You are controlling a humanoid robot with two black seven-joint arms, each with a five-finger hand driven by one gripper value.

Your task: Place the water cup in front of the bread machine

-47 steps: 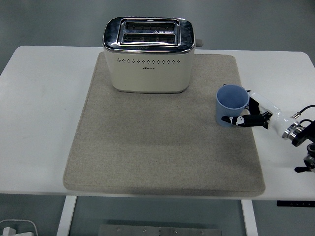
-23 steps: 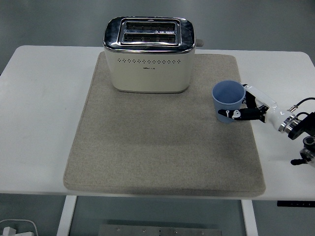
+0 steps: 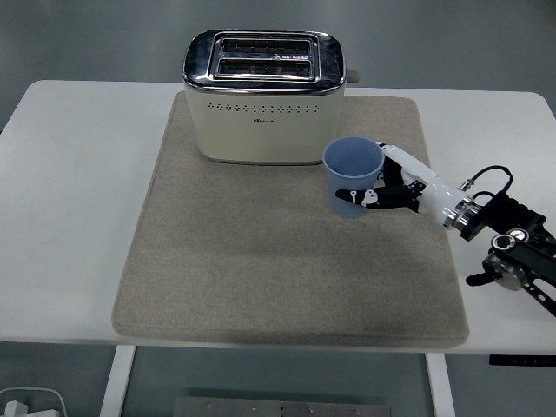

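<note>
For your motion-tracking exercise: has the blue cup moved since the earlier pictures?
Yes. The blue cup, gripped by the right hand, has moved left, toward the toaster, now near its front right corner.

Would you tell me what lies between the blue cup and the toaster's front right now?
Nothing: in the head view only bare grey mat separates the blue cup, held by the right hand, from the toaster.

Even, bright overhead light fills the frame. The toaster at upper centre shows glare on its chrome top. Soft shadows lie under the mat's lower edge. Focus is sharp throughout.
</note>
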